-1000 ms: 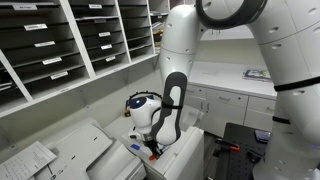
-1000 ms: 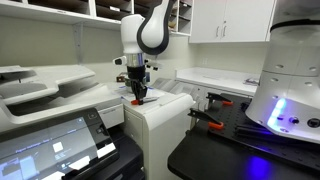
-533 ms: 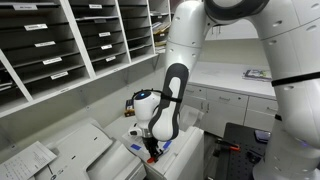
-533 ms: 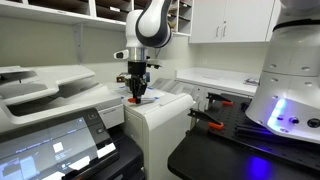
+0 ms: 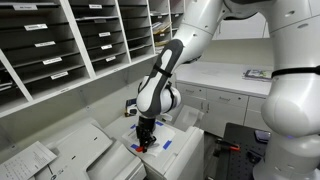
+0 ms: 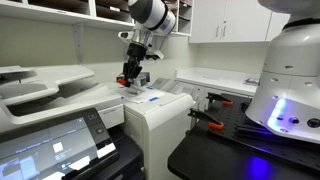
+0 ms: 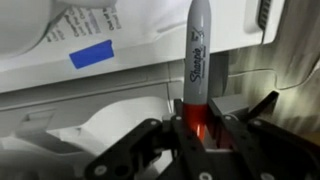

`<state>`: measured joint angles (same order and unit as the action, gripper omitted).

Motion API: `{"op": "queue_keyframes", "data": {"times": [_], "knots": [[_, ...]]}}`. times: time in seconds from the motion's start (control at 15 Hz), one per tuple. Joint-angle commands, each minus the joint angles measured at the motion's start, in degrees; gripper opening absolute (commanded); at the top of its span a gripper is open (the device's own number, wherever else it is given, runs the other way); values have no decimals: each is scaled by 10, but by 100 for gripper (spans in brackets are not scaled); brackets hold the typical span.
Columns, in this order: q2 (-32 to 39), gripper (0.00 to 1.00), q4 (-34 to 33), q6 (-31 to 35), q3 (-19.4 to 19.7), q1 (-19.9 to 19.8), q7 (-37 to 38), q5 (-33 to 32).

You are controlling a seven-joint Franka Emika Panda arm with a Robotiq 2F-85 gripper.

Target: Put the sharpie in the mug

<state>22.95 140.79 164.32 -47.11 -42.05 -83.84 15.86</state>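
Observation:
My gripper (image 7: 197, 125) is shut on the sharpie (image 7: 196, 60), a red marker with a grey barrel that sticks out ahead of the jaws in the wrist view. In both exterior views the gripper (image 5: 142, 141) (image 6: 127, 77) hangs tilted over the top of a white machine (image 5: 183, 150), with the red pen (image 5: 140, 147) at its tip. A small pale round thing at the back of the machine top (image 5: 130, 107) looks like the mug. It is partly hidden by the arm. The mug shows in part at the top left of the wrist view.
Flat blue pieces lie on the machine top (image 5: 165, 143) (image 6: 153, 97) (image 7: 91, 53). A printer (image 6: 40, 85) stands beside it, shelves of paper trays (image 5: 60, 45) above. A counter with cabinets (image 6: 225, 80) runs behind, and a dark table (image 6: 240, 150) holds red-handled tools.
The gripper has lifted off the machine top with the sharpie and swung sideways and tilted. The blue pieces stay where they were.

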Motion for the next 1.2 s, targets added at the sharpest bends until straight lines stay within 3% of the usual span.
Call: {"op": "queue_keyframes", "data": {"times": [0.0,0.2,0.4,0.8,1.13], "knots": [[23,6,-17,-41,-102,-122,-90,71],[41,6,-36,-87,-153,-196,-136,106],[55,6,-54,-121,-176,-243,-162,126],[86,6,-94,-138,-187,-285,-184,126],[94,6,-115,-125,-182,-296,-176,126]]}}
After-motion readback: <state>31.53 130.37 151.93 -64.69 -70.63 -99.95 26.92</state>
